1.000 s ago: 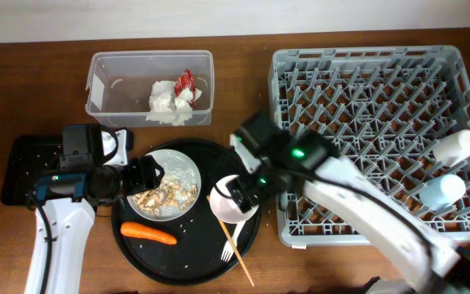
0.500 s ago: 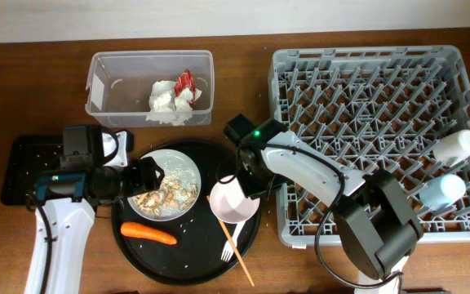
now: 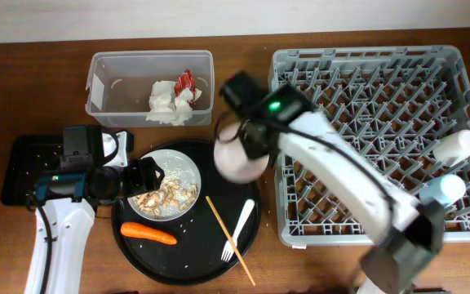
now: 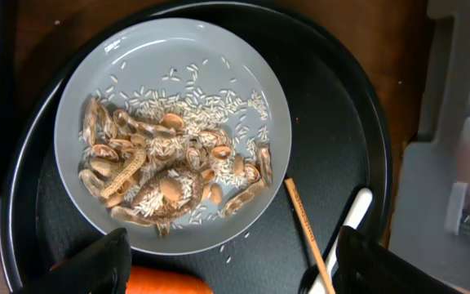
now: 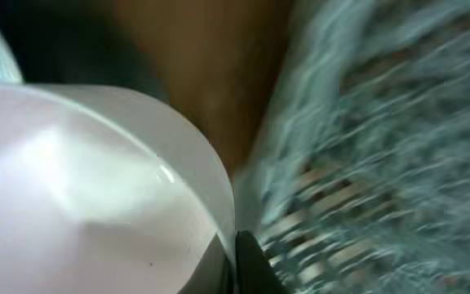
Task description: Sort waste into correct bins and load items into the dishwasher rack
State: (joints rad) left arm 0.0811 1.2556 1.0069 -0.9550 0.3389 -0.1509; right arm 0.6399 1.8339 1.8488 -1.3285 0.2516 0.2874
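Observation:
My right gripper (image 3: 250, 137) is shut on the rim of the small cream bowl (image 3: 237, 159) and holds it in the air between the round black tray and the dishwasher rack (image 3: 365, 73). The right wrist view is blurred: the bowl (image 5: 80, 188) fills the left and two dark fingers of the gripper (image 5: 233, 263) pinch its wall. My left gripper (image 3: 149, 181) hangs open over the white plate (image 4: 243, 73) of food scraps (image 4: 161, 175). The carrot (image 4: 166, 283) lies by its left finger. The white fork (image 3: 237, 233) lies on the tray. The napkin (image 3: 166, 102) and red wrapper (image 3: 186, 82) are in the clear tub (image 3: 104, 82).
A wooden chopstick (image 3: 228, 241) lies beside the fork on the round black tray (image 3: 186, 268). The shallow black tray (image 3: 23, 167) sits at the far left. A white cup (image 3: 457, 145) and a light blue cup (image 3: 443, 192) lie in the rack's right side.
My right gripper has shut on the bowl's rim and lifted it off the round tray, up and back toward the rack's corner. The left arm has not moved.

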